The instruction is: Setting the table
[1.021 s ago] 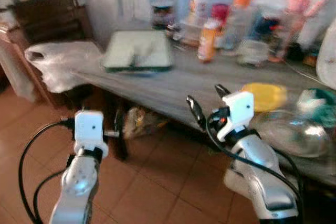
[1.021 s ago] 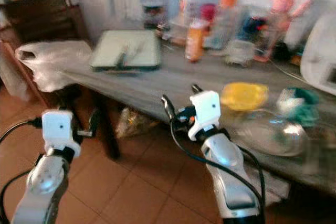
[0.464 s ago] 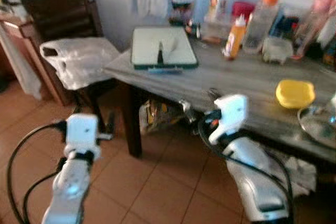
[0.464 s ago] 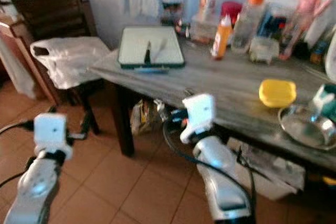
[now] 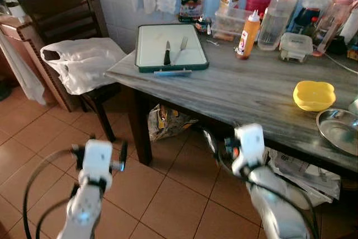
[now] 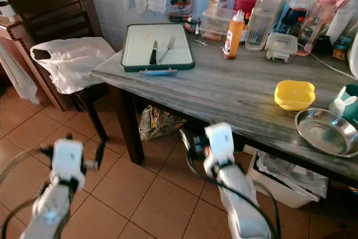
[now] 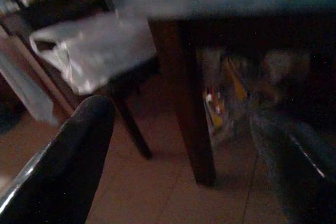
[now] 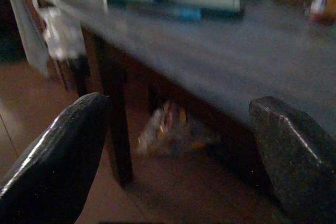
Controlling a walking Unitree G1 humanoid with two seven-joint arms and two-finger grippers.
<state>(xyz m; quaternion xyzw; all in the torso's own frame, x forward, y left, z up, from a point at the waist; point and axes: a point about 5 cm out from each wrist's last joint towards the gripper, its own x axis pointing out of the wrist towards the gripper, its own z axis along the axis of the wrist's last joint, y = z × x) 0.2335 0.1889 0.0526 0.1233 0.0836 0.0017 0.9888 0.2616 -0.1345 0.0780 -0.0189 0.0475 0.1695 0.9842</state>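
Left eye view: You have the knife (image 5: pixel 166 52) and fork (image 5: pixel 180 50) lying side by side on the green-rimmed tray (image 5: pixel 146 47) at the far corner of the table (image 5: pixel 246 93). Both arms are at about table-top height, the right gripper close to the table edge.
Right eye view: The yellow bowl (image 6: pixel 294 94), the steel bowl (image 6: pixel 330 130) and a cup (image 6: pixel 347 101) sit near the table's right end, and bottles crowd the back row behind the tray. You risk toppling the sauce bottle (image 6: pixel 232 35) if you reach for the cutlery from the right.
Left wrist view: Your left gripper (image 7: pixel 184 166) has its fingers spread wide with nothing between them, and it looks at the table leg (image 7: pixel 181 98) and the plastic bag (image 7: pixel 92 53) on the chair. Raise the arm before you step in, or it may strike the leg or snag the bag.
Right wrist view: Your right gripper (image 8: pixel 178 161) is likewise spread and empty, level with the table edge. I judge that edge the likeliest thing to hit.
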